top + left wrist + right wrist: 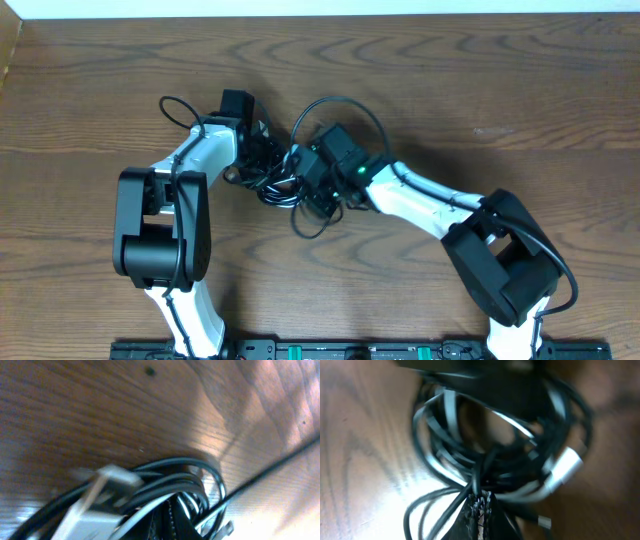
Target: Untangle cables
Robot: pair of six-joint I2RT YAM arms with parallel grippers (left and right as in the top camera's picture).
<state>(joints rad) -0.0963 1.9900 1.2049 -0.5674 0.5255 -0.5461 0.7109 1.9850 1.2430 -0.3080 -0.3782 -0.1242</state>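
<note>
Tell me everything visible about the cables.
The cables form one tight tangle of thin, glossy black cords with paler strands, lying on the wooden table. A loose loop trails toward the robot; a silver plug sticks out. The right gripper is shut on several strands; the left gripper sits against the other side.

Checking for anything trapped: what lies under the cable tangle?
Through the loops of the cables only bare wooden table shows. Beneath the dense middle nothing can be told: the strands cover it.
</note>
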